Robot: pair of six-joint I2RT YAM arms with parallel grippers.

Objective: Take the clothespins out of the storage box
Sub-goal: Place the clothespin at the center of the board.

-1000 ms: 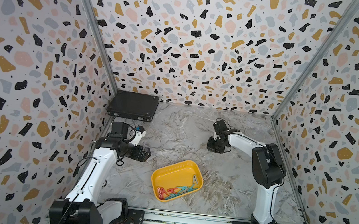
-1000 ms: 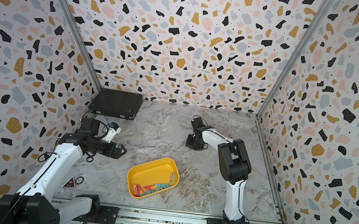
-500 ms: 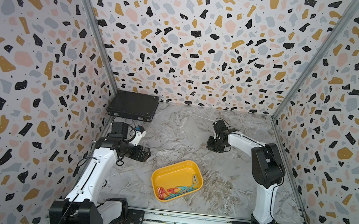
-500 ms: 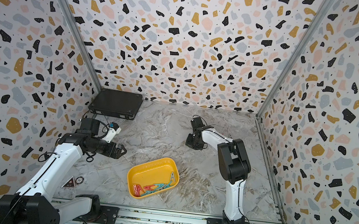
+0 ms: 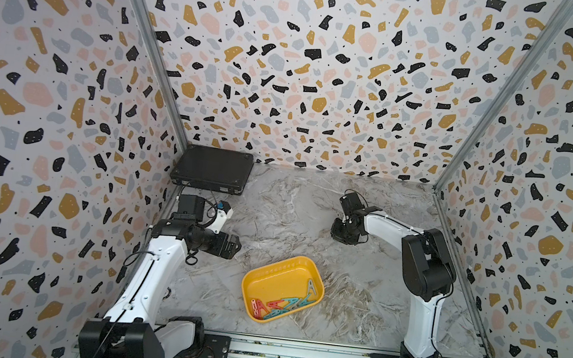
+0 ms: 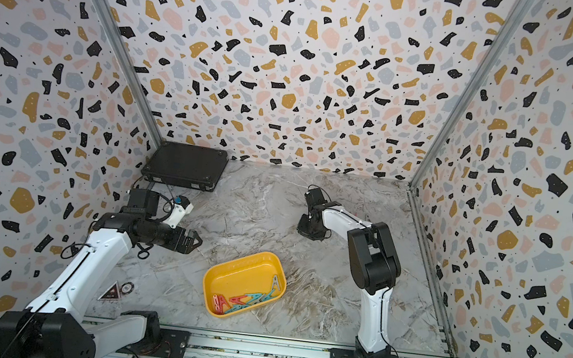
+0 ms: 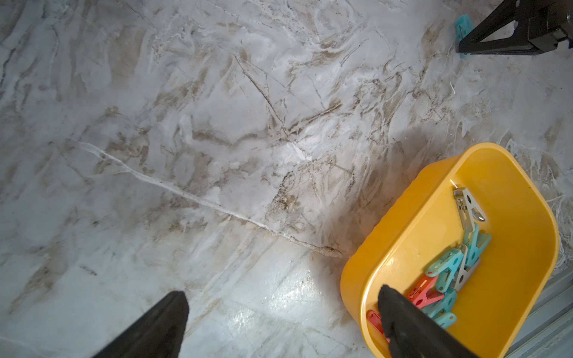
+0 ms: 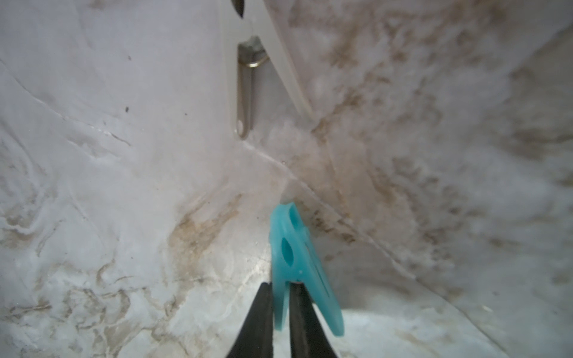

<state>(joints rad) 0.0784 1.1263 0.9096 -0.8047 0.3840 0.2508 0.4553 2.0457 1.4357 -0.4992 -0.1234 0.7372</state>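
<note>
Barely a shift since a second ago: both arms and the yellow box sit right where they were. The clothespins, teal, red and grey, lie heaped along the box's near wall and up its right side, and the box itself sits on the near middle of the marble table. Further back, well apart from the box, the right gripper is down at the tabletop. Its fingers are opening around one leg of a teal clothespin, whose tip is at the surface. A pale grey clothespin lies flat on the table just beyond it. The left gripper hangs left of the box, jaws spread wide with nothing between them. A black case lies in the far left corner.
</note>
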